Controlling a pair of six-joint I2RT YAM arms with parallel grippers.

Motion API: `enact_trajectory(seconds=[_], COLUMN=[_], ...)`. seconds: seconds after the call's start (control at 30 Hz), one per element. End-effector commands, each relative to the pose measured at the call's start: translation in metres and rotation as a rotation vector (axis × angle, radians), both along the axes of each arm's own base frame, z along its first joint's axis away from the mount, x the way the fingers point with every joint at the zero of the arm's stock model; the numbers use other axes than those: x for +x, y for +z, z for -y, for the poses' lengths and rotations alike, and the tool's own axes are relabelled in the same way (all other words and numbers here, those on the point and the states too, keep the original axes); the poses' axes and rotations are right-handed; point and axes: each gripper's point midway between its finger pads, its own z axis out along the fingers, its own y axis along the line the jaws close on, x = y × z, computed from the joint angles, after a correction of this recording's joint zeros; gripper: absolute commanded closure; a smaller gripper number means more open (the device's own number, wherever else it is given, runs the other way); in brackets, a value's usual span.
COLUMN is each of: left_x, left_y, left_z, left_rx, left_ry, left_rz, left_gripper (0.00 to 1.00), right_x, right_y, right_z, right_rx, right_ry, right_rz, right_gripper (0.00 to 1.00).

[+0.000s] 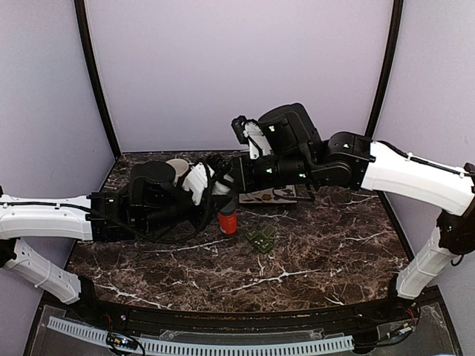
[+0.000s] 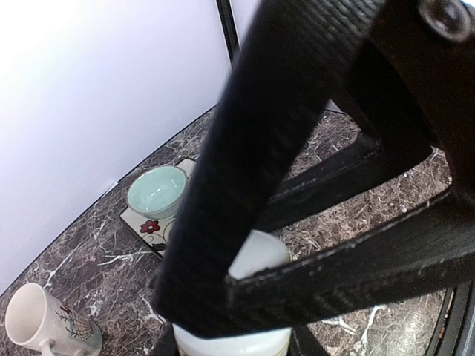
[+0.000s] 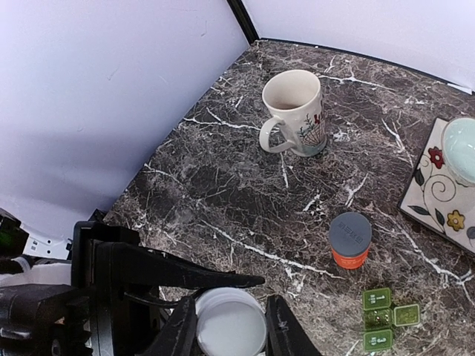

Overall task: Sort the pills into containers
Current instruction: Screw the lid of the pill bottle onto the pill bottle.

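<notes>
We take this for a robot test cell in a lab, not a home. Plain lilac panels close off the back and both sides of a dark marble-patterned table, with black posts at its back corners. A left arm and a right arm rise from the near edge beside a slotted cable duct — the mug and floral tile are among the domestic things we can see.

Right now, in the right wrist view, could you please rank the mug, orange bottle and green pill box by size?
Largest: mug
Then: orange bottle and green pill box, too alike to rank.
</notes>
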Motion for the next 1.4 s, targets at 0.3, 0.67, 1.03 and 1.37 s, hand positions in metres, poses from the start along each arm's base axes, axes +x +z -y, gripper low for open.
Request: enact_trajectory(seconds=[0.3,0.67,1.03,1.37], left_x=[-0.011,-0.025,-0.030,-0.026], left_y=[0.084,0.075,0.061,0.045], left_z=[-0.007,0.002,0.010,0.016], left_rx=[-0.278,-0.249,-0.190,-0.130], left_ry=[-0.018,-0.121,-0.172,-0.167], left_rz=[0.118,0.104,0.099,0.090], left_gripper=[1.00,1.00,1.00,1.00], right_x=[-0.019,-0.024,-0.034,-0.048], right_y=[0.010,0.030,0.044,0.060], right_z=[0.019,0.040,0.032,0.028], right_rx=[0.031,0.068,0.088,0.107], right_ry=[0.022,0.008,0.059,0.084], right_rz=[0.037,0.072,0.070,0.086], right_gripper=[0.52,0.52,0.51,0.51])
